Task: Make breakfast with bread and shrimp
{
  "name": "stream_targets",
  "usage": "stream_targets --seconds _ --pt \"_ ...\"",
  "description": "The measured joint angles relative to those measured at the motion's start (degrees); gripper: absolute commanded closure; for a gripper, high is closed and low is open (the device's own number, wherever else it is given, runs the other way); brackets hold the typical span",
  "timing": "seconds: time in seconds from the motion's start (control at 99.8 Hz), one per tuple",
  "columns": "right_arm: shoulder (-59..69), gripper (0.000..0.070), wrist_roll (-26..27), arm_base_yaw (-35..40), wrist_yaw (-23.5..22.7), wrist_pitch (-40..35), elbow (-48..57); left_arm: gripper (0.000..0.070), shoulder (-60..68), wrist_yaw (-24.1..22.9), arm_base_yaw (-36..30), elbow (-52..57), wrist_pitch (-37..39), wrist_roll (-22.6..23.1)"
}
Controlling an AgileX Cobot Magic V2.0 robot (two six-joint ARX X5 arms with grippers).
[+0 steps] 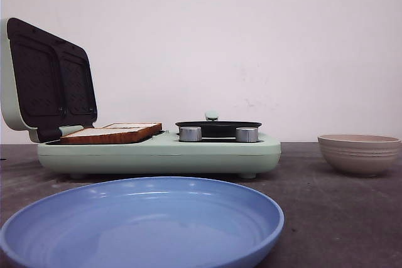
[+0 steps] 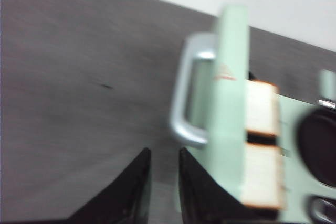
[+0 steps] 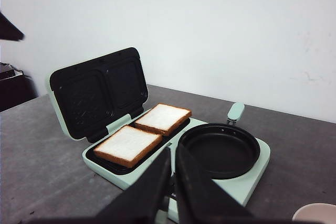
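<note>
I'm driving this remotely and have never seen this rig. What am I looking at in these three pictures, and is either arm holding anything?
A two-armed robot faces a dark table. The front view looks forward: a blue plate nearest, a green breakfast maker with its lid open, a beige bowl at right. The other two pictures come from cameras on the wrists. The right wrist view shows two bread slices on the grill and an empty black pan. The left gripper and right gripper are nearly closed and hold nothing.

Two white bread slices (image 3: 143,131), brown-crusted, flat, side by side
</note>
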Motion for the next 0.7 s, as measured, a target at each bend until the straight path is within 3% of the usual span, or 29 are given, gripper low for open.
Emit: stream_targets --seconds 0.07,0.16,0.19,0.281,0.451,0.701 --pt "0.0 0.0696 0.0 0.0 0.0 0.0 0.0 0.0644 1.9 5.9 0.8 0.0 0.4 0.0" --pt "0.0 0.0696 0.0 0.0 0.0 0.0 0.0 0.0453 3.4 8.8 1.8 0.0 1.4 0.3" --pt "0.0 0.0696 0.0 0.0 0.0 0.0 0.0 0.0424 3.8 8.9 2.2 0.0 1.9 0.5" --pt "0.0 0.0696 0.0 0.0 0.1 0.0 0.0 0.0429 5.7 9.5 3.3 0.0 2.9 1.2" --pt "0.0 0.0696 0.0 0.0 0.4 -0.9 0.0 0.0426 10.6 15.1 5.0 0.0 3.5 2.1" --pt "0.0 0.0696 0.0 0.0 0.5 -1.4 0.0 0.0424 16.9 27.7 8.2 0.0 10.1 -5.5"
